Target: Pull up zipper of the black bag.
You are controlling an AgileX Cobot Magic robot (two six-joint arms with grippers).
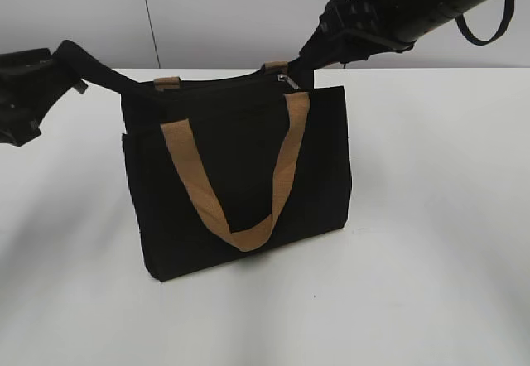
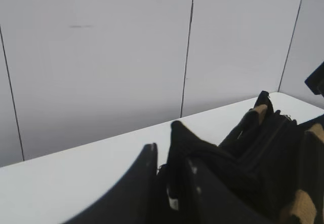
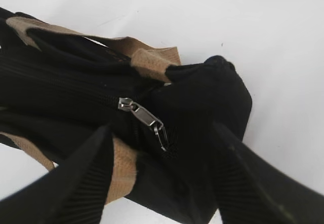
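The black bag (image 1: 240,167) stands upright on the white table (image 1: 431,242), its tan front handle (image 1: 248,235) hanging down. The zipper runs along the top edge, with its silvery pull tab (image 1: 284,79) at the right end. My left gripper (image 1: 51,74) is opening around the black fabric tail at the bag's left end (image 2: 176,133), with the fabric stretched out to the left. My right gripper (image 1: 308,61) is open. Its fingers (image 3: 162,133) straddle the bag's right end, with the pull tab (image 3: 144,117) lying between them, untouched. The zipper line (image 3: 66,89) looks closed to the left of the slider.
A grey panelled wall (image 1: 232,10) stands behind the table's far edge. A black cable loop (image 1: 489,31) hangs from the right arm at upper right. The bag also shows in the left wrist view (image 2: 263,148) with its tan strap ends (image 2: 298,206).
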